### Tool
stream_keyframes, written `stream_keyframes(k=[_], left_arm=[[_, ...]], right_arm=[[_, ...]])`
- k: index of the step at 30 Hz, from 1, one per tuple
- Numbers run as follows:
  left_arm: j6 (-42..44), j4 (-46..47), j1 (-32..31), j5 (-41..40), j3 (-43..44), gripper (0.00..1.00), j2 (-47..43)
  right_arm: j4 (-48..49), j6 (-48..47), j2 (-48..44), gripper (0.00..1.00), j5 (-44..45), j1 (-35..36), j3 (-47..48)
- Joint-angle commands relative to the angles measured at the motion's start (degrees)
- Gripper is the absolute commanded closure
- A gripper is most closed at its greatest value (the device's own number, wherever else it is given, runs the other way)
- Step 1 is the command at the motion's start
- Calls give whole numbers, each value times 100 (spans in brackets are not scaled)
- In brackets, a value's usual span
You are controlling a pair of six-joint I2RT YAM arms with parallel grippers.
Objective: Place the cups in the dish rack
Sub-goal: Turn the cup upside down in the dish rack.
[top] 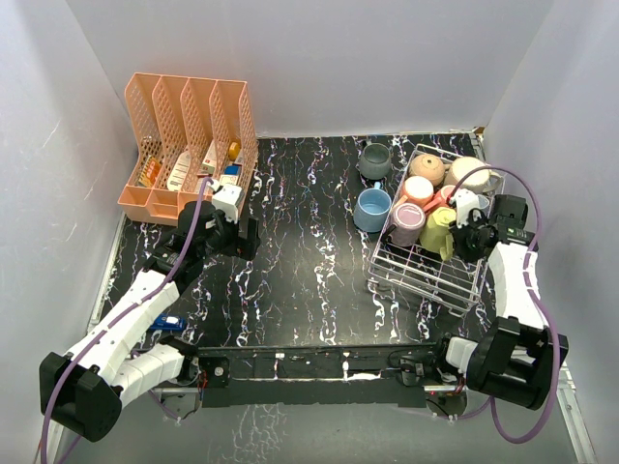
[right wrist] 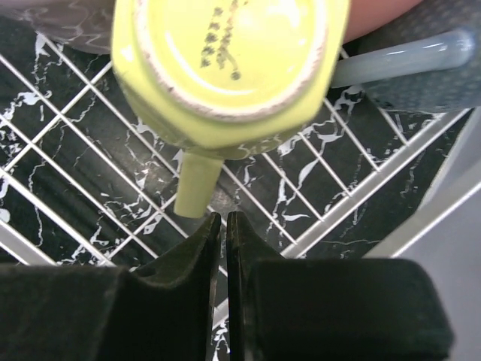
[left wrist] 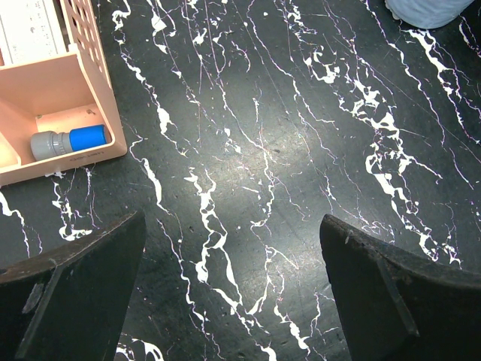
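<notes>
The wire dish rack (top: 422, 273) stands at the right and holds several mugs: tan (top: 426, 166), cream (top: 468, 171), pink (top: 417, 189), mauve (top: 405, 223), white (top: 468, 203) and yellow-green (top: 437, 231). A grey mug (top: 375, 159) and a light blue mug (top: 372, 209) stand on the table left of the rack. My right gripper (top: 472, 237) is shut and empty in the rack; in the right wrist view its tips (right wrist: 224, 219) sit just below the handle of the upturned yellow-green mug (right wrist: 225, 60). My left gripper (top: 247, 237) (left wrist: 233, 259) is open and empty over bare table.
A peach slotted organizer (top: 189, 135) with small items stands at the back left; its corner (left wrist: 83, 83) holds a grey and blue tube (left wrist: 71, 141). A small blue item (top: 169, 322) lies by the left arm. White walls enclose the table.
</notes>
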Motion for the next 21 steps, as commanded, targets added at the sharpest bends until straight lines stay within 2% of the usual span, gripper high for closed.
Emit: stream_keyframes(k=[1,12,21], left_arm=[[47,15,28,-14,-29,3,-83],[49,14,30,-21,-33,3,-16],[51,24,28,-12,-33,3,3]], right_arm=[[241,10,-211,89,-425,-9,-156],[304,223,-116,89,-945,62,-143],[522,608,-62,89,-1088,443,-140]])
